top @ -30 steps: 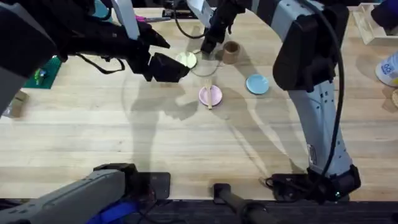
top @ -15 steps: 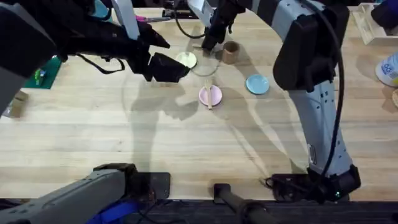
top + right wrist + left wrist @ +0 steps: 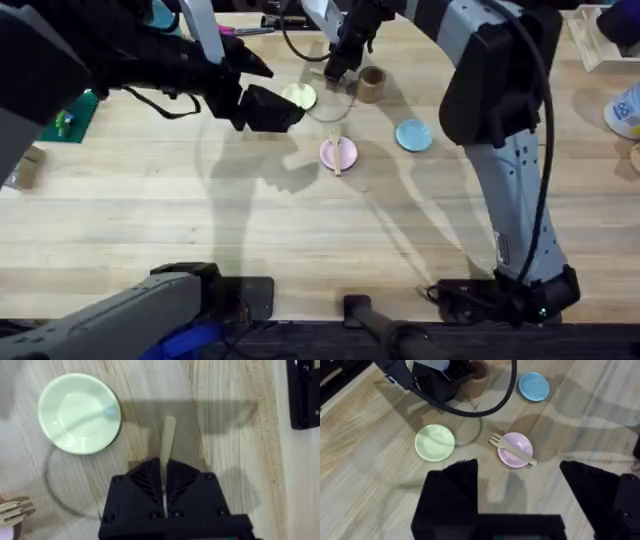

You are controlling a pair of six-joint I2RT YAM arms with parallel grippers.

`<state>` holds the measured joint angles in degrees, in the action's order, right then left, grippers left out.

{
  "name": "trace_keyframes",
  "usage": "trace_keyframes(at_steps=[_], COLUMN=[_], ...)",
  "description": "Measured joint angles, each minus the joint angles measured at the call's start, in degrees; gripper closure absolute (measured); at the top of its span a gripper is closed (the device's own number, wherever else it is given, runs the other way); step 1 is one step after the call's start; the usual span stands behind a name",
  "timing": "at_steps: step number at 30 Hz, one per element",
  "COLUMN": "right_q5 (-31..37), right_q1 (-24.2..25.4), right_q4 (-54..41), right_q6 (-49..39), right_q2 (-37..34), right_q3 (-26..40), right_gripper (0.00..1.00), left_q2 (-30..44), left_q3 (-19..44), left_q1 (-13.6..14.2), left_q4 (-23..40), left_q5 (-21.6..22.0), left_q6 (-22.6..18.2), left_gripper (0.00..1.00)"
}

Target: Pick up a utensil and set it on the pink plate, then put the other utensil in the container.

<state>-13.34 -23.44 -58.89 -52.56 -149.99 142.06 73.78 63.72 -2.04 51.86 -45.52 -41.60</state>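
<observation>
The pink plate [image 3: 338, 153] lies mid-table with the wooden fork [image 3: 339, 150] across it; the left wrist view shows the fork [image 3: 514, 451] slanting over the plate [image 3: 520, 444]. My right gripper [image 3: 334, 70] hovers just left of the wooden container [image 3: 372, 84], shut on the spoon. The spoon's thin handle [image 3: 168, 435] sticks out from between the fingers [image 3: 150, 477], and its bowl is hidden. My left gripper [image 3: 270, 108] hangs open and empty, high above the table left of the pink plate, its fingers [image 3: 452, 485] spread wide.
A pale green plate [image 3: 300, 96] lies left of the container and a light-blue plate [image 3: 413, 135] to its right. Green packaging [image 3: 68, 116] sits at the left edge and boxes [image 3: 625, 110] at the far right. Bare wood spans the near half.
My right gripper has stayed in nearly the same place and closed on the spoon. The left arm and the plates have not moved.
</observation>
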Motion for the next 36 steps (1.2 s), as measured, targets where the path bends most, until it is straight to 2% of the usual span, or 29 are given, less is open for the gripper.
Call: trace_keyframes(at_steps=[11, 20, 27, 36], right_q5=[0.7, 1.79, 1.85, 1.99], right_q1=[-0.37, -0.92, -0.96, -0.85], right_q4=[0.33, 0.11, -3.9, -4.26], right_q6=[0.01, 0.45, 1.76, 3.93], right_q2=[-0.09, -1.14, -0.96, 5.99], right_q3=[0.57, 4.24, 4.44, 4.44], right_gripper=[0.97, 0.97, 0.97, 0.97], left_q2=[0.0, 0.0, 0.0, -0.01], left_q3=[0.0, 0.0, 0.0, 0.0], left_q1=[0.0, 0.0, 0.0, 0.0], left_q4=[0.0, 0.0, 0.0, 0.01], left_q5=[0.0, -0.02, -0.07, -0.15], left_q6=[0.01, 0.0, 0.01, -0.01], left_gripper=[0.006, 0.005, 0.004, 0.005])
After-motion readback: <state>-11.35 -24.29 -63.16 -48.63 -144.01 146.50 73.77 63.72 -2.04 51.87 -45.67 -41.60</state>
